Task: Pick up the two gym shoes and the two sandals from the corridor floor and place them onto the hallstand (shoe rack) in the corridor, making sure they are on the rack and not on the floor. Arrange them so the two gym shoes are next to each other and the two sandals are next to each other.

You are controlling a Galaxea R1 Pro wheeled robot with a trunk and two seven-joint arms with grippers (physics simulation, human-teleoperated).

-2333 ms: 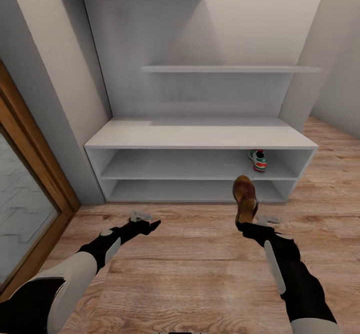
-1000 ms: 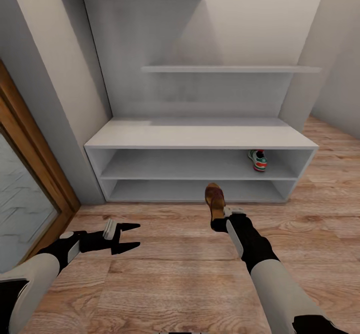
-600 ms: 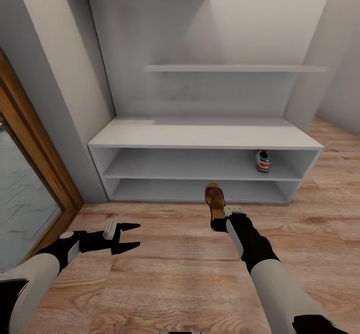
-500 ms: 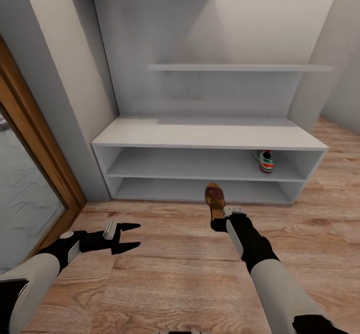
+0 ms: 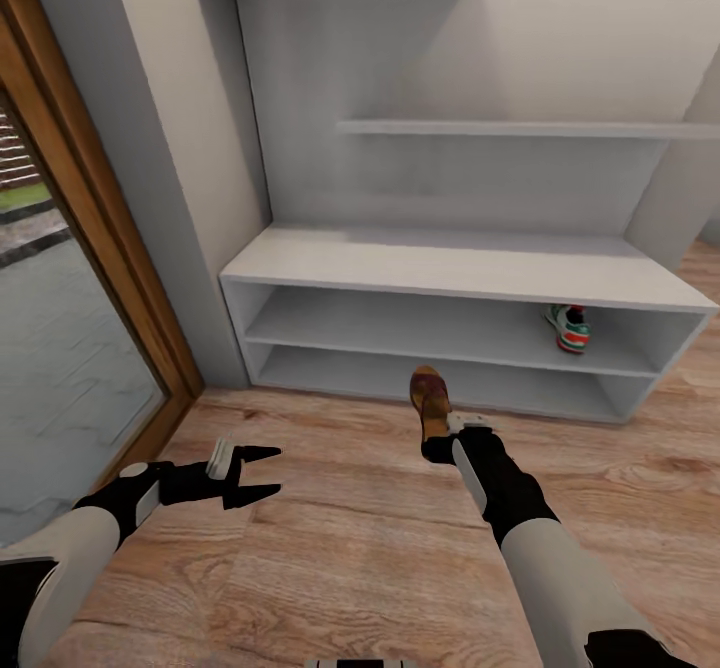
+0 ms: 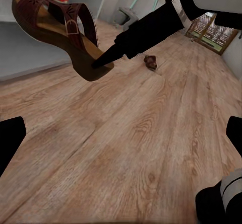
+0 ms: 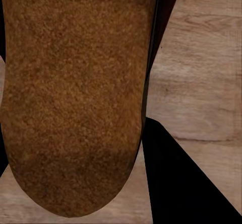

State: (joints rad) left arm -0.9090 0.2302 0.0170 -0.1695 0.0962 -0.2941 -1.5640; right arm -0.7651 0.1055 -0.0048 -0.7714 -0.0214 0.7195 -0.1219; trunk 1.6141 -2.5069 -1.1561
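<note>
The right gripper [image 5: 437,445] is pinching the small, stiff-looking brown leather sandal [image 5: 429,400] by its heel, while the left gripper [image 5: 262,475] is hanging wide open, empty.

The hallstand [image 5: 470,270] runs past the head view's edge at three o'clock, and its highest shelf is cut off at twelve. A gym shoe [image 5: 570,328] on the upper open shelf shows nearly whole, its side and opening in view. A small dark object [image 6: 150,61] on the floor [image 6: 126,153] may be a second sandal, too small to tell. In the right wrist view, the sandal [image 7: 75,93] sole covers the fingertips.
</note>
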